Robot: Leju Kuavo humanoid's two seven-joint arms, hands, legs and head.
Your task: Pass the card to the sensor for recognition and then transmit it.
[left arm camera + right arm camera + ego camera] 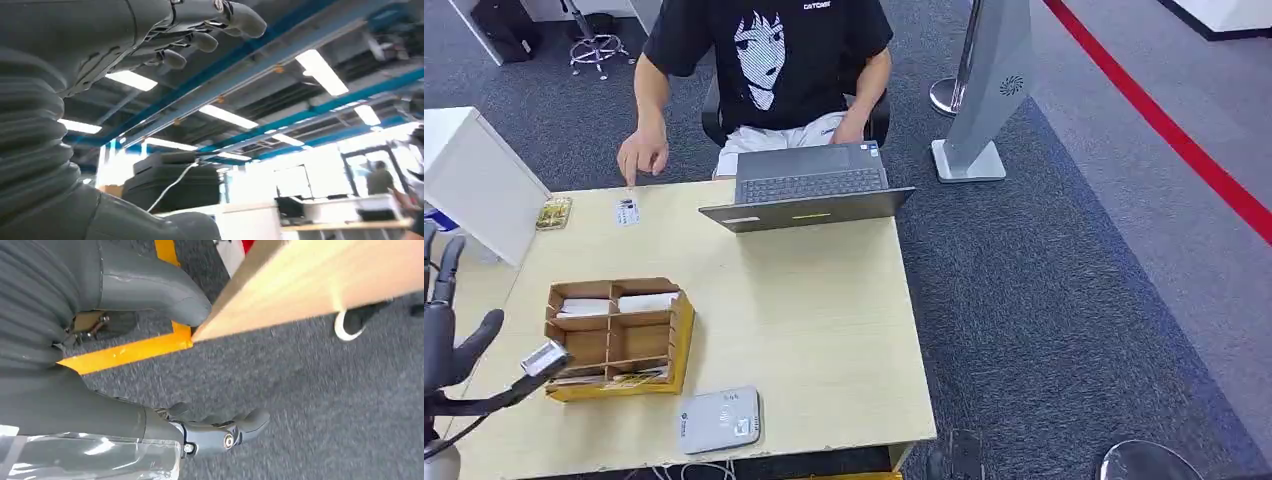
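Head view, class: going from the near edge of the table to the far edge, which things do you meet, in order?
White card sensor → cardboard organizer → laptop, with the card under the person's hand at about the same depth.

Left robot hand (446, 330), cut off by the picture's left edge beside the counter's (824, 330) left edge. Print on the card (628, 211) near the counter's far edge: too small to read. Divided box (619, 338): contents of its near compartments indistinct. Person (769, 70): head cropped.
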